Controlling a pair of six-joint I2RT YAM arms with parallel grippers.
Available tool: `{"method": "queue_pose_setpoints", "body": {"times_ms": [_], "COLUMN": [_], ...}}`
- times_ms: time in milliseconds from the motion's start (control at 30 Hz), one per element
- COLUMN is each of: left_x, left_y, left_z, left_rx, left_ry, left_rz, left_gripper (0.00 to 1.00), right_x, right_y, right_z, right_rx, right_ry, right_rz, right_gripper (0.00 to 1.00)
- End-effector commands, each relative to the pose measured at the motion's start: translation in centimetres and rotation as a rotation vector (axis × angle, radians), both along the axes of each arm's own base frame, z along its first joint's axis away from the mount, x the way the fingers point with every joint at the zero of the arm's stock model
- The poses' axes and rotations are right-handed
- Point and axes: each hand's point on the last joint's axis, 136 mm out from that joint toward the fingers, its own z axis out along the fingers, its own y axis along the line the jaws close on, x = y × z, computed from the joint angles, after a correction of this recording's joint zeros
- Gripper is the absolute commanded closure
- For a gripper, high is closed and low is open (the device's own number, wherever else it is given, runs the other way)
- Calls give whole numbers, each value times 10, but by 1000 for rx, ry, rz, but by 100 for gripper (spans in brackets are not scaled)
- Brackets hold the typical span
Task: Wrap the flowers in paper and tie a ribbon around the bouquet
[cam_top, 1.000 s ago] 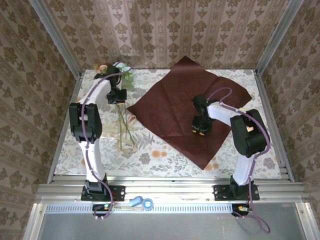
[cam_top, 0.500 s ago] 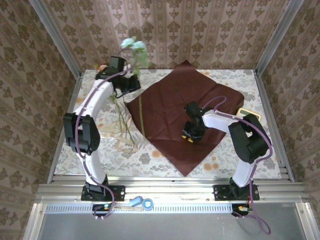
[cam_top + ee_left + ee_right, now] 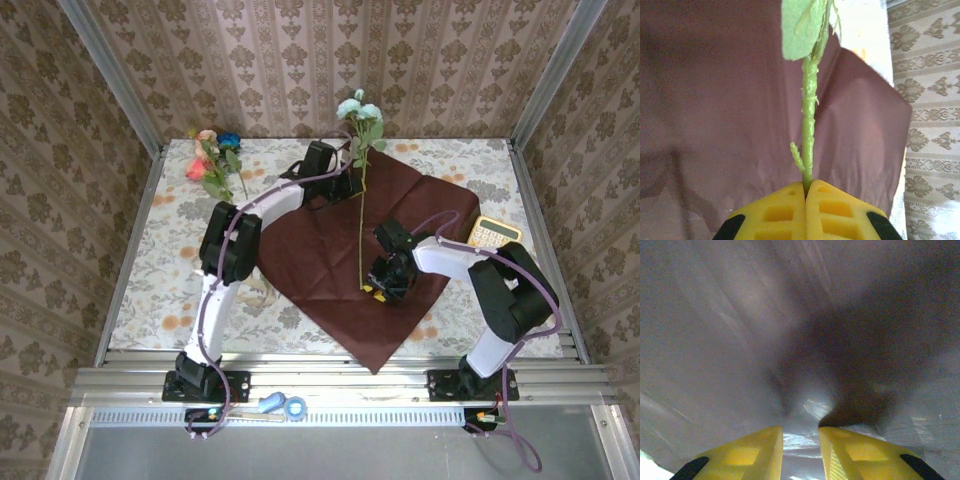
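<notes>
My left gripper [image 3: 354,189] [image 3: 806,184] is shut on the green stem [image 3: 809,110] of one flower, holding it above the crimson paper [image 3: 320,250] [image 3: 715,100]. Its pale teal bloom [image 3: 358,110] points to the back wall and the stem's end reaches down near my right gripper [image 3: 386,288] [image 3: 800,432]. That gripper's yellow fingers stand slightly apart, tips down on the paper [image 3: 740,315], with no fold between them. The other flowers [image 3: 210,160], pink, coral and blue, lie at the back left. A bit of cream ribbon [image 3: 260,292] peeks out beside the left arm.
A yellow calculator-like object [image 3: 495,235] lies on the tablecloth right of the paper. Blue-handled scissors [image 3: 283,405] rest on the front rail. Patterned walls and metal posts close in the table on three sides.
The left arm has lifted one teal flower from the back left and swung it right over the paper. The right gripper has slid left, dragging the paper and uncovering the yellow object.
</notes>
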Motion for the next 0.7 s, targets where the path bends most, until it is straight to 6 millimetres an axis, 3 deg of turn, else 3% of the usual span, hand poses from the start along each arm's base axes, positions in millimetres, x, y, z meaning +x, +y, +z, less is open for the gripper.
{"method": "queue_pose_setpoints", "body": {"times_ms": [0,67,133,233,300,367,500,667], "left_x": [18,16,10,5,5,4,-1,-8], "left_y": [-7,-15,-16,-3,11,33,89,192], "left_z": [22,11,5,19,42,63,83,58], "left_rx": [-60,-82,-68,-57,-57,-39,42,227], "left_ry": [-53,-12,18,11,-14,-26,-8,94], "left_rz": [50,36,24,49,81,118,183,264], "left_gripper": [100,100,77,61,55,51,51,63], "right_x": [-23,-23,-22,-20,-15,-10,5,41], "right_y": [-12,-13,-15,-26,-34,-41,-46,-52], "right_z": [-20,-19,-16,1,17,34,54,63], "right_rx": [-52,-56,-69,-127,-168,-207,-237,-227], "right_ry": [97,94,84,50,6,-35,-109,-212], "right_rz": [-35,-32,-27,-16,-11,-5,24,129], "right_gripper": [71,71,69,64,57,52,53,56]}}
